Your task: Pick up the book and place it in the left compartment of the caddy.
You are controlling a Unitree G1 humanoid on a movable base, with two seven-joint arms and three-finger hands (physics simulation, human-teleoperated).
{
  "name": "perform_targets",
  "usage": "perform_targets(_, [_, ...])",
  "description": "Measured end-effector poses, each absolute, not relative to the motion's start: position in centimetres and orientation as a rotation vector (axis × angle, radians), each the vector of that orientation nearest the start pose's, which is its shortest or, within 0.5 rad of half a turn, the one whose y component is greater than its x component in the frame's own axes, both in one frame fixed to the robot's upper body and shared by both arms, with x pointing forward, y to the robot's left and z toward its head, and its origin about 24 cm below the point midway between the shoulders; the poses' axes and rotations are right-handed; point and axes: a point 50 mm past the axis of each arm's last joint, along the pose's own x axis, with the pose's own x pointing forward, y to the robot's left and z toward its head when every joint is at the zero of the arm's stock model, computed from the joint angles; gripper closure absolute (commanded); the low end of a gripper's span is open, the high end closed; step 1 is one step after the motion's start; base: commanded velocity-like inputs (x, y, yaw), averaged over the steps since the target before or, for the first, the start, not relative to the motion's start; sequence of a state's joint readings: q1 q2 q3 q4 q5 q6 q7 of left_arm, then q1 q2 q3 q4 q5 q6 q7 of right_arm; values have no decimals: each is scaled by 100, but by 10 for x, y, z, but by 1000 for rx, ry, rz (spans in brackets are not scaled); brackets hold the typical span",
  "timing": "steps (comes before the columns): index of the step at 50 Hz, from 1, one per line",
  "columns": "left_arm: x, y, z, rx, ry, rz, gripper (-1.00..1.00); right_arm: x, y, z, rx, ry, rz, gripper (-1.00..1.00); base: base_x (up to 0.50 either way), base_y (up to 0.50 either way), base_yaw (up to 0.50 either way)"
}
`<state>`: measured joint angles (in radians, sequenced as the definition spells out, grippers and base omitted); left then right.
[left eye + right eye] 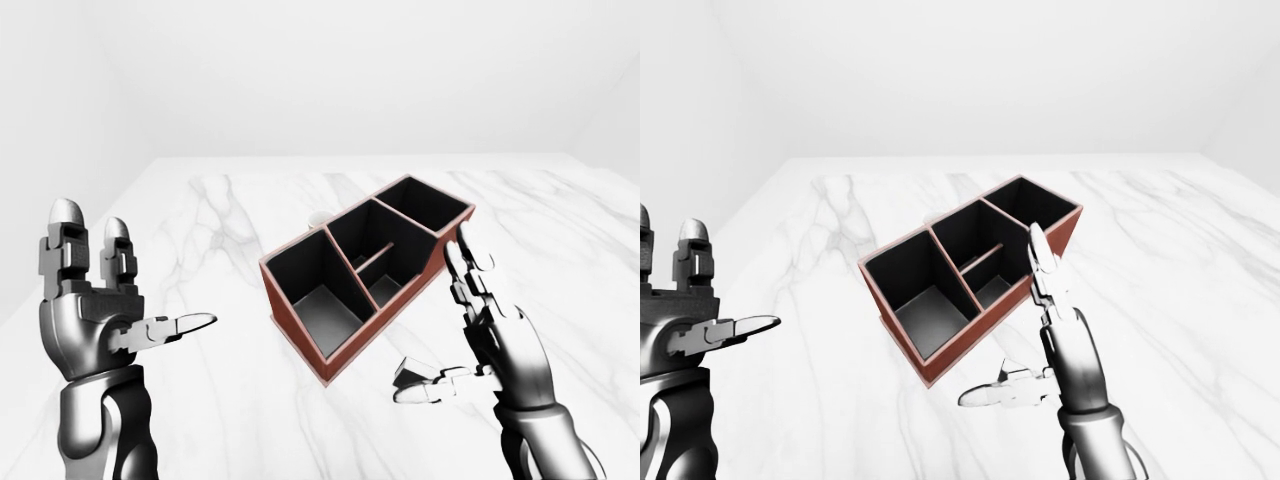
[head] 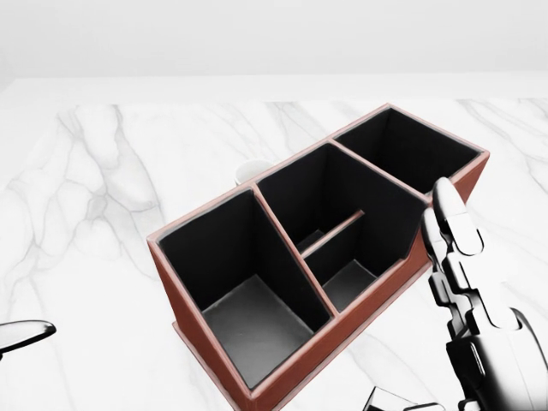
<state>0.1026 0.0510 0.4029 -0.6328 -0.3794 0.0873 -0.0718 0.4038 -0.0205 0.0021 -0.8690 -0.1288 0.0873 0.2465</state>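
Observation:
A book shows, partly hidden, on the table by my right hand. The red-brown caddy (image 2: pixel 201 211) with black insides lies askew on the white marble table (image 2: pixel 94 257). Its left compartment (image 2: pixel 248 330) has nothing in it. A low partition splits the middle compartment (image 2: pixel 330 235), and the right compartment (image 2: pixel 402 150) lies at the upper right. My right hand (image 1: pixel 435 315) stands open just right of the caddy's long outer wall, fingers (image 2: pixel 454 227) upright, thumb pointing left. Well left of the caddy, my left hand (image 1: pixel 140 270) is raised and open, holding nothing.
A small white round thing (image 2: pixel 251 171) peeks from behind the caddy's upper rim, mostly hidden. The marble table (image 1: pixel 230 380) runs to a pale wall at the top. Bare marble lies between the left hand and the caddy.

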Motion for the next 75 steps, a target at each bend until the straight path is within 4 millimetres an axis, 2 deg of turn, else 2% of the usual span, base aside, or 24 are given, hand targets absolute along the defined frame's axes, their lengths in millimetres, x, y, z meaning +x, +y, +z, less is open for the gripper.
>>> perform_targets(20, [192, 235, 161, -150, -515, 207, -100, 150, -167, 138, -403, -238, 98, -100, 0, 0, 0])
perform_targets(38, [192, 234, 161, -148, -515, 205, -100, 151, -171, 132, -538, -165, 90, -100, 0, 0, 0])
perform_targets(58, [193, 235, 161, -143, -511, 207, -100, 160, -178, 117, -589, -78, 98, -100, 0, 0, 0])
perform_targets(75, [193, 236, 162, -143, -515, 208, -100, 159, -180, 99, -609, 22, 139, -100, 0, 0, 0])
